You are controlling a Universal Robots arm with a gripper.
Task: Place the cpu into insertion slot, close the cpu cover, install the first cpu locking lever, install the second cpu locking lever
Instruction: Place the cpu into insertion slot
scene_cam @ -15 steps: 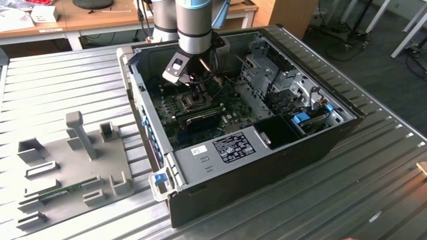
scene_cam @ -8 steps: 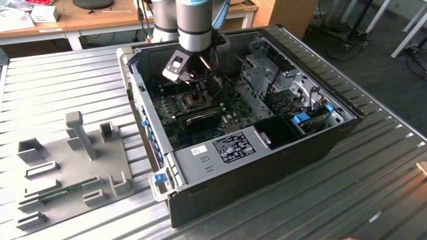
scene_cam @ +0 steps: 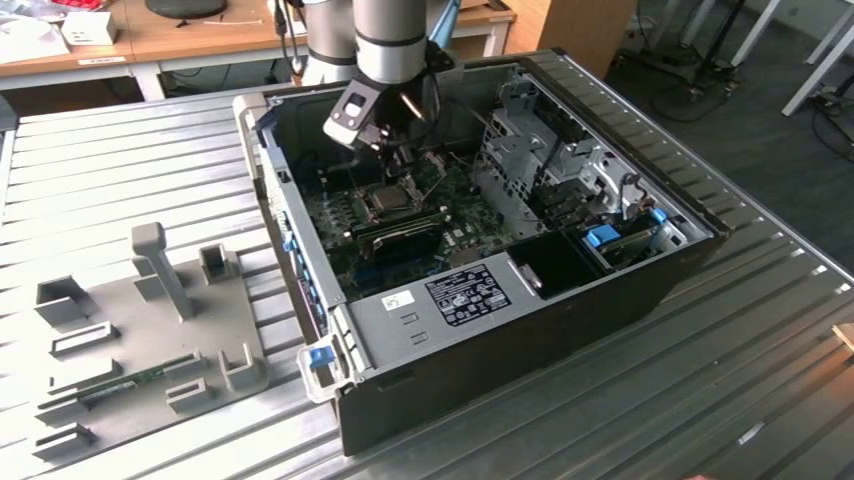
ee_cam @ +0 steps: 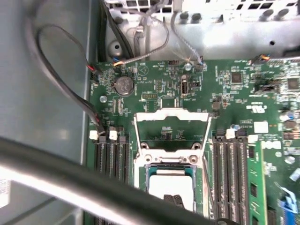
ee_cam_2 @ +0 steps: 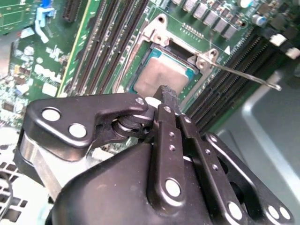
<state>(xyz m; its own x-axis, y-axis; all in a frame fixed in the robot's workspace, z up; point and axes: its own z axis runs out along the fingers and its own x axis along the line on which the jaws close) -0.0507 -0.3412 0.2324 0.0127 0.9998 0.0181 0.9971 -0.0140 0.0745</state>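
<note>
Counting 1 tool (ee_cam_2: 166, 92), fingers (ee_cam_2: 165, 136) together, empty | 1 cpu (ee_cam_2: 159, 75) in 1 insertion slot (ee_cam: 140, 163) | 1 cpu cover (ee_cam: 171, 112) raised

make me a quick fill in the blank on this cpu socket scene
1. The cpu lies in the insertion slot, on a ___ circuit board.
2. The cpu cover is ___, not down over the cpu.
3. The gripper, over the cpu, has its fingers ___.
Missing: green; open; shut.
</note>
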